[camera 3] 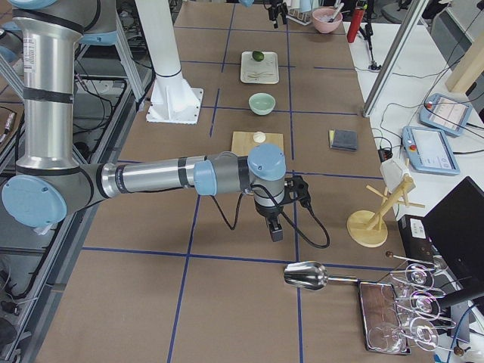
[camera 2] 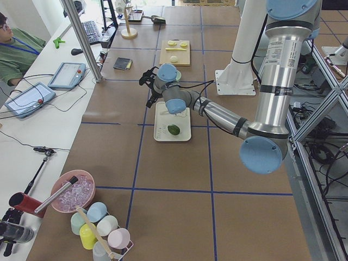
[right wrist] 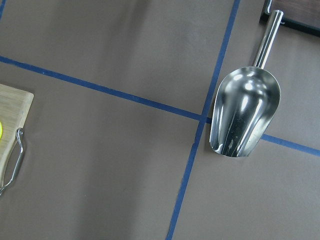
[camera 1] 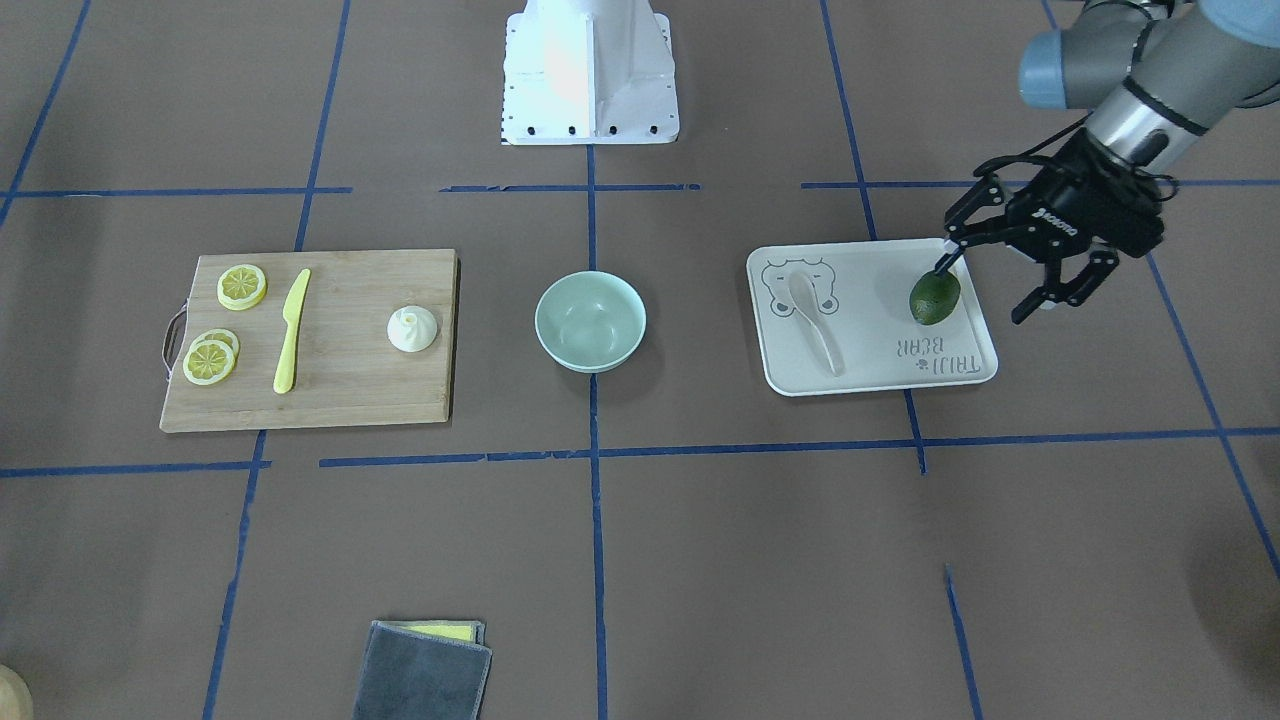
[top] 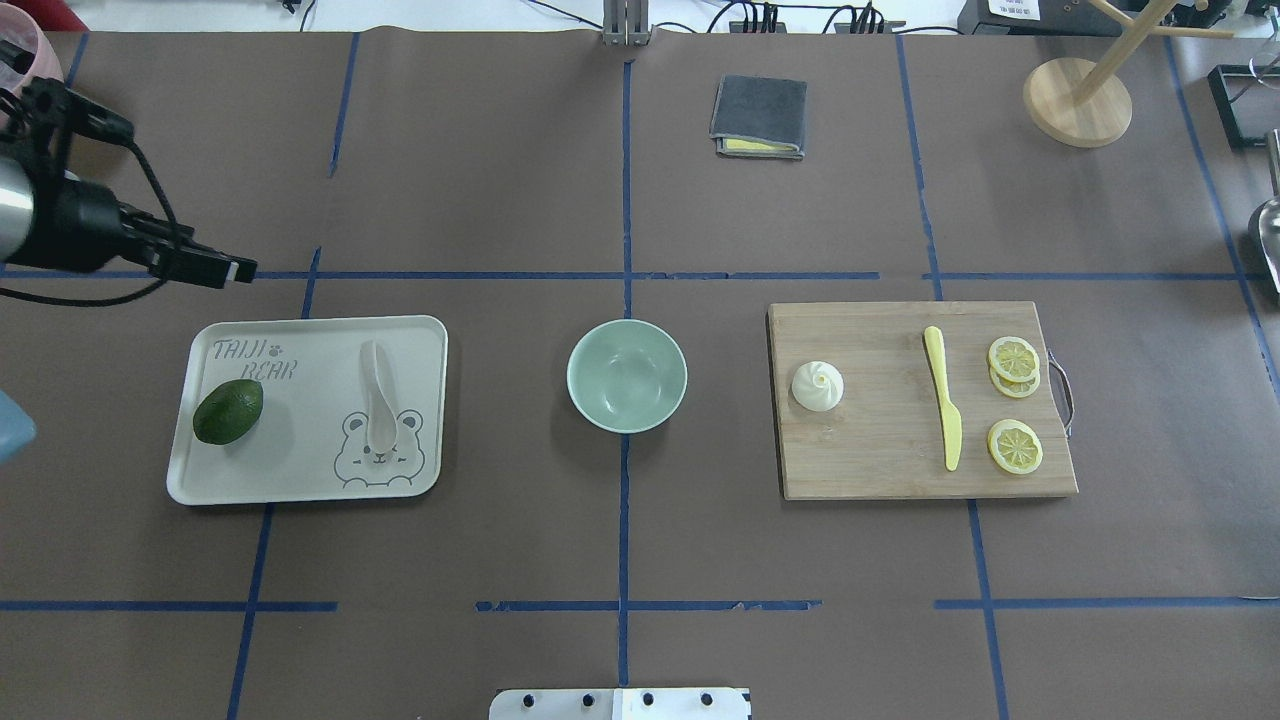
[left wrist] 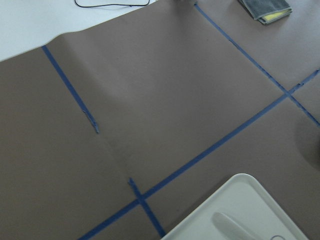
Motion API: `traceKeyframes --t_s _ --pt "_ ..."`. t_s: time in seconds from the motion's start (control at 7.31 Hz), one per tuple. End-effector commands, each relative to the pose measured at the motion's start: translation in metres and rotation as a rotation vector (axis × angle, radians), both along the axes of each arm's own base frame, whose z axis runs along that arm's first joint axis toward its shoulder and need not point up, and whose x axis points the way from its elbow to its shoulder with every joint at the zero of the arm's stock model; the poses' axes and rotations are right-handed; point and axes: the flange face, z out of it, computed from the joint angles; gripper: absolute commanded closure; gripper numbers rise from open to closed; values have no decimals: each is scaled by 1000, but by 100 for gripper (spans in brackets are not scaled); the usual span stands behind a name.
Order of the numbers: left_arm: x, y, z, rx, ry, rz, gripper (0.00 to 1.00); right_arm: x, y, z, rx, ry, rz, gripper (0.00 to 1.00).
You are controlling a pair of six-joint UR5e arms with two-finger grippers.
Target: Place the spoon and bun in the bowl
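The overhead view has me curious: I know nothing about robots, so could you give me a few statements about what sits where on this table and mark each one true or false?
1. The spoon lies on the white tray. True.
2. The bun sits inside the bowl. False: it rests on the wooden cutting board, and the bowl is empty.
3. The left pincer is open and holds nothing. True.
4. The avocado shares the board with the yellow knife. False: the avocado is on the tray with the spoon.
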Motion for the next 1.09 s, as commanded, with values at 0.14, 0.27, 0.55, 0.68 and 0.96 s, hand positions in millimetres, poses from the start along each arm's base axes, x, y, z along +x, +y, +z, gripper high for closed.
traceKeyframes --t_s 0.14,0.27,0.55,0.68,0.96 --pt "80 28 3 -302 -20 -191 12 0 2 3 -7 0 0 0" --pt "99 29 2 -353 -9 -252 26 0 3 4 -8 1 0 0" --pt "151 28 -6 -390 -77 -290 29 0 3 4 -8 1 0 0" --pt "168 29 1 -400 -95 -283 29 0 3 4 -8 1 0 0" --pt "191 42 15 -400 -132 -280 29 0 2 3 -5 1 0 0"
